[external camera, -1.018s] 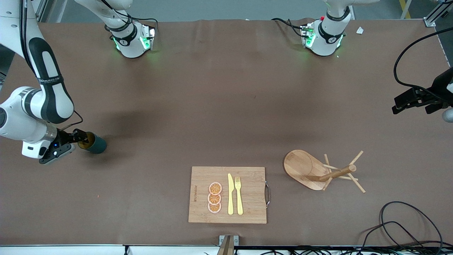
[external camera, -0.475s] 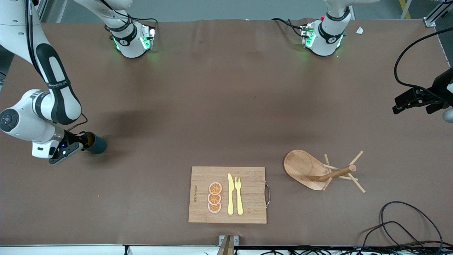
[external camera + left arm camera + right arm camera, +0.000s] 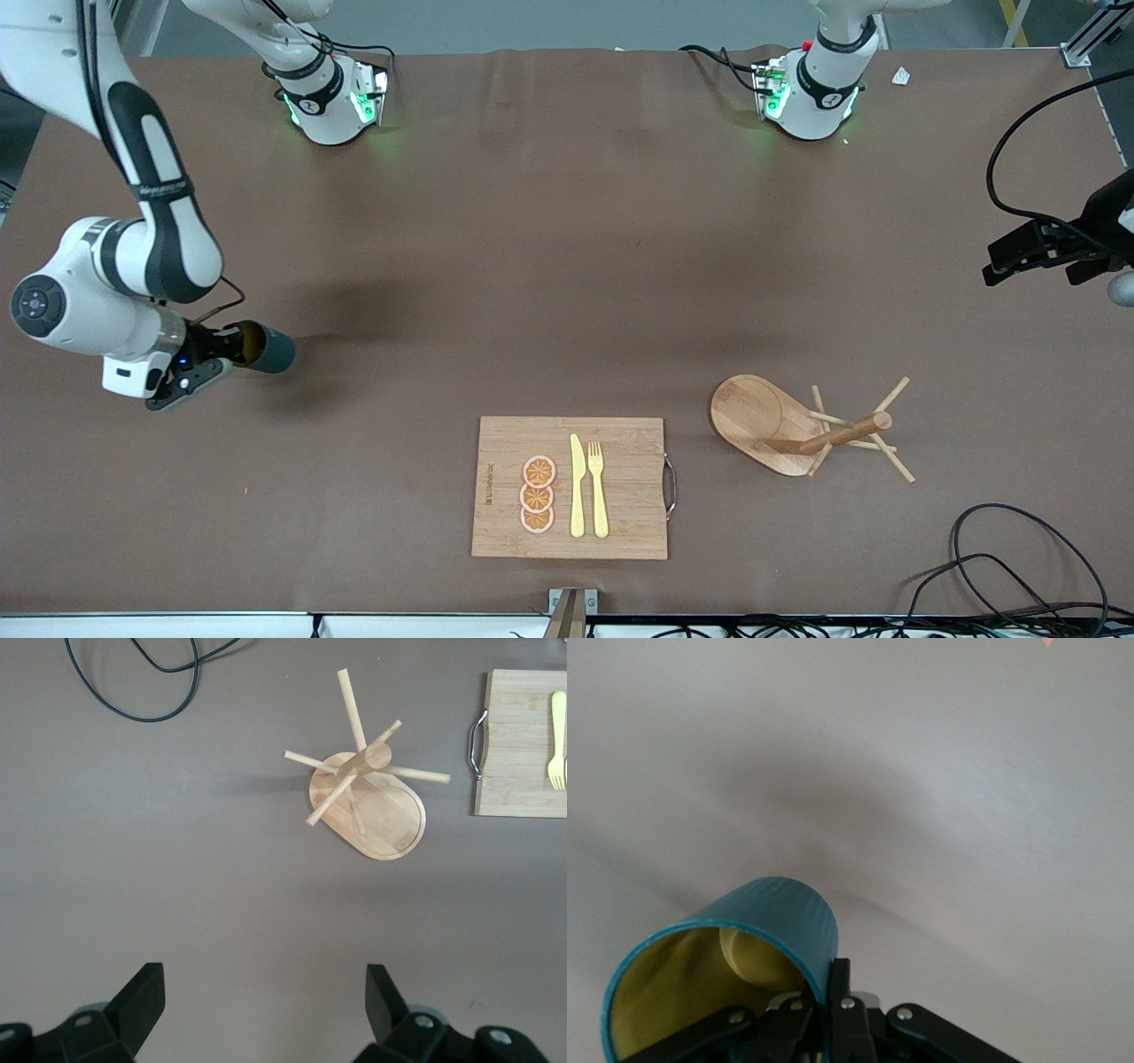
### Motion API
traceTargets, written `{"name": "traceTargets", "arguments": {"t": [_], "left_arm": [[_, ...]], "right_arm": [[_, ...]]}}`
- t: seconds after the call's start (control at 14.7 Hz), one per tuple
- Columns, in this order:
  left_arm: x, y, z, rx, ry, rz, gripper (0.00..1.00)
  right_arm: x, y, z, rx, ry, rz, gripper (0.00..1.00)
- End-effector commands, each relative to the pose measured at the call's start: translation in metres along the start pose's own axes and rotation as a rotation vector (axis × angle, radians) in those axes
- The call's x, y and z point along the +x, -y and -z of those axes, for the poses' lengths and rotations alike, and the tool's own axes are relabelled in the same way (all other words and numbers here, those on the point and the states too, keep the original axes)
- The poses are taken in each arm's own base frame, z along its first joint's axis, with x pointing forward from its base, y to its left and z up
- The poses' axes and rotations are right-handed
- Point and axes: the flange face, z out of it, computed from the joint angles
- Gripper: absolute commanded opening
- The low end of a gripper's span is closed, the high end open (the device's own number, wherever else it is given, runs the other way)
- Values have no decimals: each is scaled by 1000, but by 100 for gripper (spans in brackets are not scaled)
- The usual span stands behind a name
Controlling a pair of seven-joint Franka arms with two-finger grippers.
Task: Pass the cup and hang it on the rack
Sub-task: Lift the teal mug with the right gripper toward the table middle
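The right gripper pinches the cup by its rim (keep it level), while the left gripper waits, fingers wide and empty.

Rack beside cutting board, toward left arm's end.

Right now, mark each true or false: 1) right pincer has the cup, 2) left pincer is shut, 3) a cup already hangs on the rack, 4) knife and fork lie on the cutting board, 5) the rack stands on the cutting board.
1) True: the right pincer is shut on the cup by its rim, at the right arm's end of the table.
2) False: the left pincer is open and waits.
3) False: the rack has bare pegs.
4) True: knife and fork lie on the cutting board.
5) False: it stands on the table beside the board.
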Motion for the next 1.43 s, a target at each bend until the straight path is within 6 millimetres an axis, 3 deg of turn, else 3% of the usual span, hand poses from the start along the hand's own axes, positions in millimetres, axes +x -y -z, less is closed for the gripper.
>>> {"name": "traceTargets", "arguments": {"t": [0.0, 0.07, 0.34, 0.68, 0.88, 1.36], "left_arm": [[-6, 2, 4, 19, -7, -22, 100], [-6, 2, 4, 19, -7, -21, 100], [-6, 1, 4, 19, -6, -22, 100], [-6, 0, 4, 18, -7, -25, 100], [-6, 3, 5, 22, -12, -21, 100], [-5, 3, 1, 10, 2, -6, 100]], "right_arm": [[25, 74, 23, 12, 11, -52, 0], [36, 99, 25, 7, 10, -82, 0], [81, 230, 22, -18, 3, -206, 0], [103, 354, 16, -30, -80, -276, 0], [120, 399, -15, -33, -100, -212, 0], [159, 463, -48, -30, -121, -249, 0]]}}
